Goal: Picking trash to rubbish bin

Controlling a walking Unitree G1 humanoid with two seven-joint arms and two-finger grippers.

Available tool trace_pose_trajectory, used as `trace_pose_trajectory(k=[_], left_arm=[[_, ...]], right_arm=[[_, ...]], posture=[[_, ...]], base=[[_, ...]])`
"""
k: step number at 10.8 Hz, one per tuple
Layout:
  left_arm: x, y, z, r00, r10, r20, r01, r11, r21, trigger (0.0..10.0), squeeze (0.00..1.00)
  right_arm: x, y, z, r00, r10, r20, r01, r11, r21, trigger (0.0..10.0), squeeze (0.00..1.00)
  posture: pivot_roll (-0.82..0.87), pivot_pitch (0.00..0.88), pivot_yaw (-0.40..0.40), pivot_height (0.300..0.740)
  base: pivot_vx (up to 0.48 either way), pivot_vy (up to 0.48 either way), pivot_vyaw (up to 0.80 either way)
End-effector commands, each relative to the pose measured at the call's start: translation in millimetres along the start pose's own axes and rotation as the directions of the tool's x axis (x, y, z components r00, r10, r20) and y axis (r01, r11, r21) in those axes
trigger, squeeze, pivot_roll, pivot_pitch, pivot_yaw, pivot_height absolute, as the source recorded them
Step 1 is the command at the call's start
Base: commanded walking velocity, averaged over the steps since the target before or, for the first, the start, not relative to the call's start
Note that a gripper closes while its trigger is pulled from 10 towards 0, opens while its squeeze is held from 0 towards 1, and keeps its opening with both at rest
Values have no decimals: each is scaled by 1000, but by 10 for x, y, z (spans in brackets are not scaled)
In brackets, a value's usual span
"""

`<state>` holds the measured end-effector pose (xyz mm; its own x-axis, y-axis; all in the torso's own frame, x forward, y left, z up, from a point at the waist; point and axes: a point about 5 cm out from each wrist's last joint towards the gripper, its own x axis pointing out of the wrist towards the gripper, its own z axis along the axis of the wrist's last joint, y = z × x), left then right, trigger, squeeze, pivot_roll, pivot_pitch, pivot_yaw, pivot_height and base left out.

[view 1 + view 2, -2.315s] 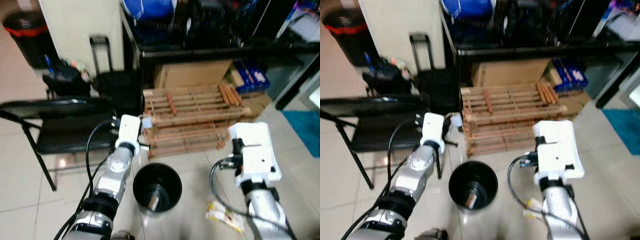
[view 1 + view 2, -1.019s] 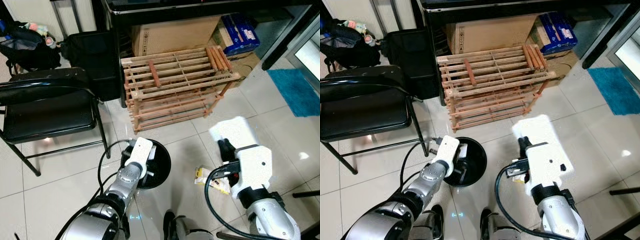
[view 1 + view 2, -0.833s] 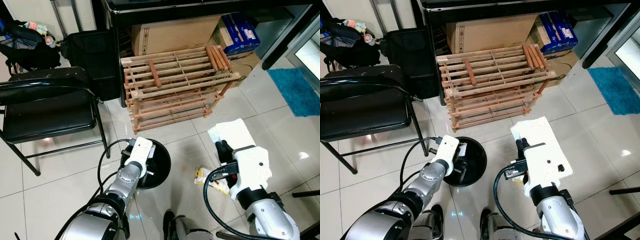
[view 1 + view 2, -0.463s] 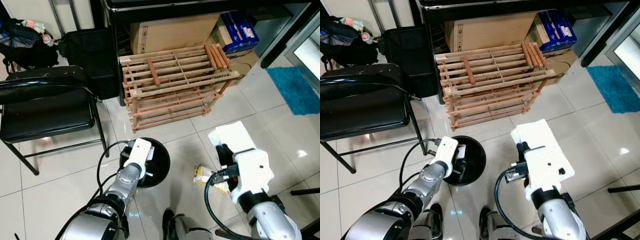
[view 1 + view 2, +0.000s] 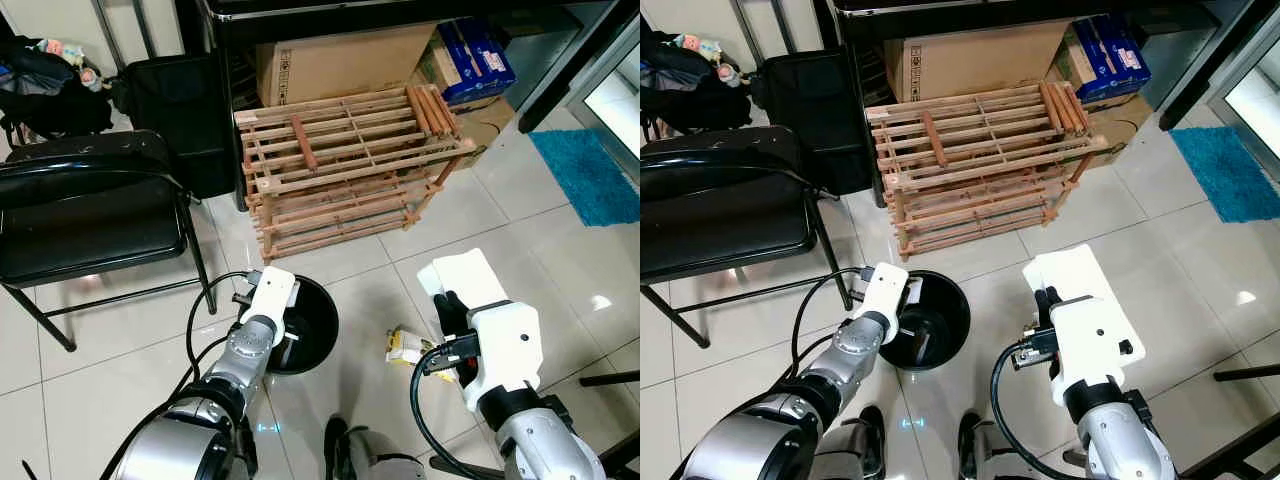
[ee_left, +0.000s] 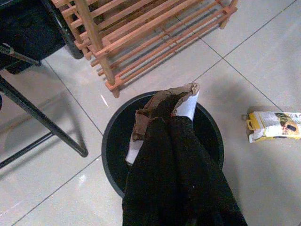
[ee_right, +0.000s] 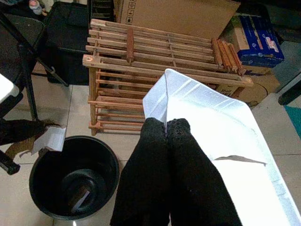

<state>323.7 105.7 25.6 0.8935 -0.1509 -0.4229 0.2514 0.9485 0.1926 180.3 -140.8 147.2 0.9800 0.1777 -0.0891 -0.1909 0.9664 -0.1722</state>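
A torn scrap of brown and white paper (image 6: 162,106) is pinched between the closed fingers of the left gripper (image 6: 164,123), which is held over the left side of the black rubbish bin (image 5: 318,325) on the tiled floor (image 5: 120,370). A large white sheet (image 7: 221,141) is clamped by its near edge in the closed fingers of the right gripper (image 7: 167,128), to the right of the bin and above the floor. A yellow wrapper (image 5: 408,348) lies on the tiles between the bin and the right arm, not yet picked. If the scrap is released here, it is judged that it could fall on the rim, because it hangs near the bin's edge. The white sheet looks wider than the bin mouth, so it may catch on the rim and slide out. The wooden rack (image 5: 345,165) stands just beyond the bin and could be struck by the sheet when it is carried across.
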Motion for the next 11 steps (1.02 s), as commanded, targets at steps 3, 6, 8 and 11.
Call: trace_pose_trajectory(k=[3,6,8,11], left_arm=[[10,-36,21,1000,-1,-1,1,1000,15,10000,1000],[31,18,80,1000,26,3,-26,1000,17,10000,1000],[35,33,103,999,35,15,-36,999,14,10000,1000],[42,82,205,994,77,78,-77,997,-6,10000,1000]], right_arm=[[-54,-37,17,1000,-23,-7,23,1000,-8,10000,0],[-58,-48,16,999,-31,-7,31,999,-11,10000,0],[-40,-56,22,999,-35,-3,35,999,-13,10000,0],[69,-56,29,1000,-19,19,19,1000,-10,10000,0]], posture=[[-103,291,-138,740],[-105,293,-138,740],[-99,285,-137,740],[-46,272,-135,740]], base=[[0,0,0],[0,0,0],[0,0,0],[0,0,0]])
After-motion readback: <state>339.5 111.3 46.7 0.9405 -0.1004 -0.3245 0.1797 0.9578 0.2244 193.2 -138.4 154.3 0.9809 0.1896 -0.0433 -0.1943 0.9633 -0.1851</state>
